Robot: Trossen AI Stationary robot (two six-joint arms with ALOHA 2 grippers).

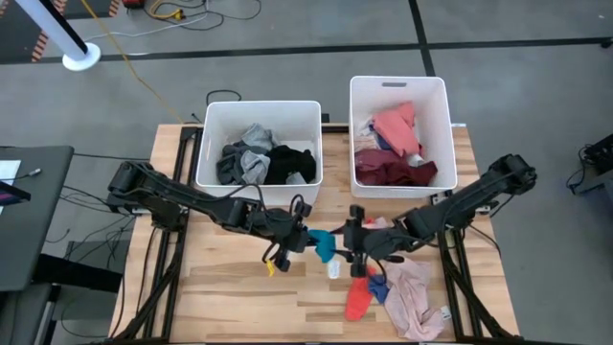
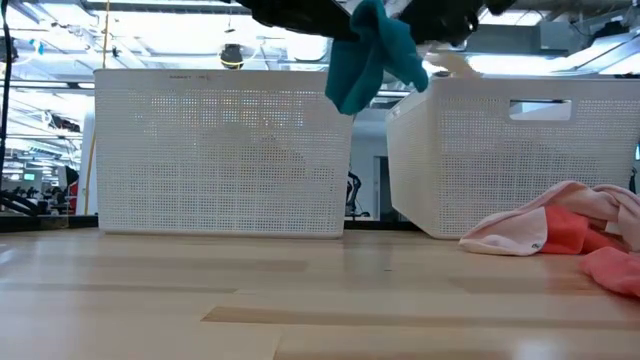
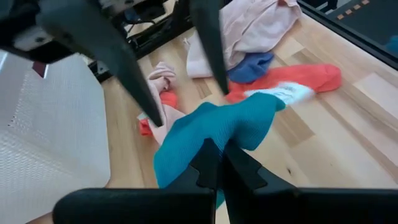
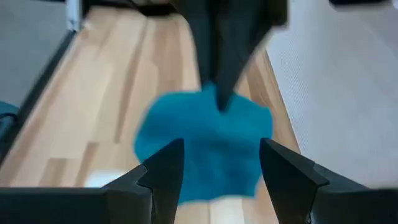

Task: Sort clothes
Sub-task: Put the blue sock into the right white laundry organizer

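Observation:
A teal garment (image 1: 324, 247) hangs above the table's middle, in front of the two white bins. My left gripper (image 1: 305, 240) reaches in from the left and is shut on it. My right gripper (image 1: 351, 243) faces it from the right, open, with one finger on either side of the teal cloth (image 4: 205, 146). The left bin (image 1: 213, 115) holds grey and black clothes (image 1: 263, 163). Pink and maroon clothes (image 1: 395, 151) lie in the right bin (image 1: 439, 105). More clothes lie on the table at the right: a pink one (image 1: 412, 292), a coral one (image 1: 358, 301) and a blue one (image 1: 377, 286). My left gripper pinches a bunched part at the top of the teal garment (image 3: 214, 138) between its two shut fingers. The fingers come from the table's left, slanting down. The garment hangs slack below them (image 2: 368, 55), clear of the table. My right gripper: whether its open fingers (image 4: 163, 167) touch the teal cloth, I cannot tell.
The two bins stand side by side at the table's far edge, close behind both grippers. The loose pile (image 2: 570, 228) takes up the near right of the table. The bare wood of the table (image 1: 220, 287) shows at the near left.

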